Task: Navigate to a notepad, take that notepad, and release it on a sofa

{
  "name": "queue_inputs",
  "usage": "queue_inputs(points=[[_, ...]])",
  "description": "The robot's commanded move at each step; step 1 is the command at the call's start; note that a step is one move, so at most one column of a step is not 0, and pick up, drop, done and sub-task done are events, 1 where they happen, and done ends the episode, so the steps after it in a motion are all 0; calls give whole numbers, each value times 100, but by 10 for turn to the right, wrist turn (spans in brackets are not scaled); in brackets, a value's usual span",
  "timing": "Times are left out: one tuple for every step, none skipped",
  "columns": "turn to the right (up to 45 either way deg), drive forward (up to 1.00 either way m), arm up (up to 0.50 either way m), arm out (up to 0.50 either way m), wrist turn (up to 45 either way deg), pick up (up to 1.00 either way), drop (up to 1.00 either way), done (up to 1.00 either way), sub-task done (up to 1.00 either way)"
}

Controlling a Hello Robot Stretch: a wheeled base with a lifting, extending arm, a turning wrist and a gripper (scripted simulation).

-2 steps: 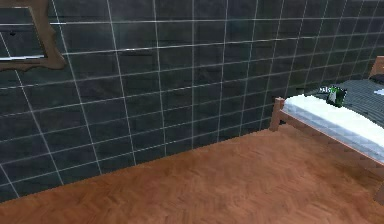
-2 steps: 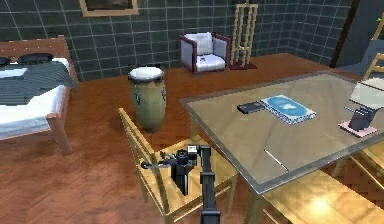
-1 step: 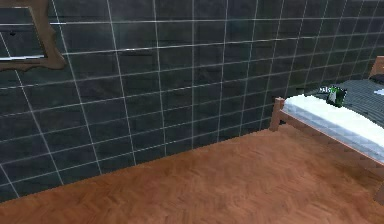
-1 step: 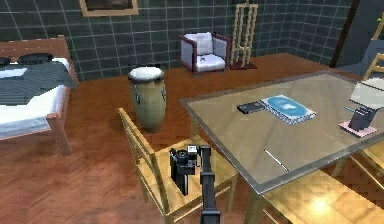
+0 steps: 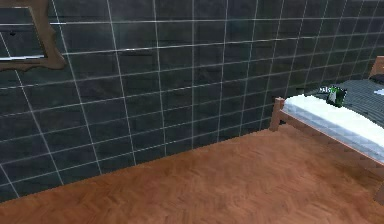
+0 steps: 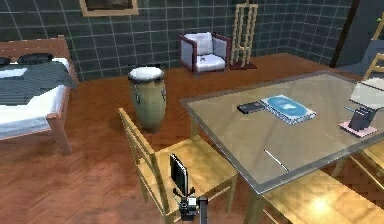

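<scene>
Gripper [image 6: 181,175] seen low against wooden chair [image 6: 212,166]; it holds a dark, flat thing upright. Blue-and-white book lies flat on glass table [image 6: 250,142]; the held thing is taken for the notepad. Judged light, thin, somewhat flexible. Armchair [image 6: 205,50] noted by far wall.

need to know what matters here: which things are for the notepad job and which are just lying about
For the job: flat dark thing, maybe the notepad, in the gripper; armchair, as the sofa.
Lying about: drum, bed, wooden chair.
</scene>
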Motion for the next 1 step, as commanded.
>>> queue_inputs(points=[[0,0,0,0,0,100,0,0,0]])
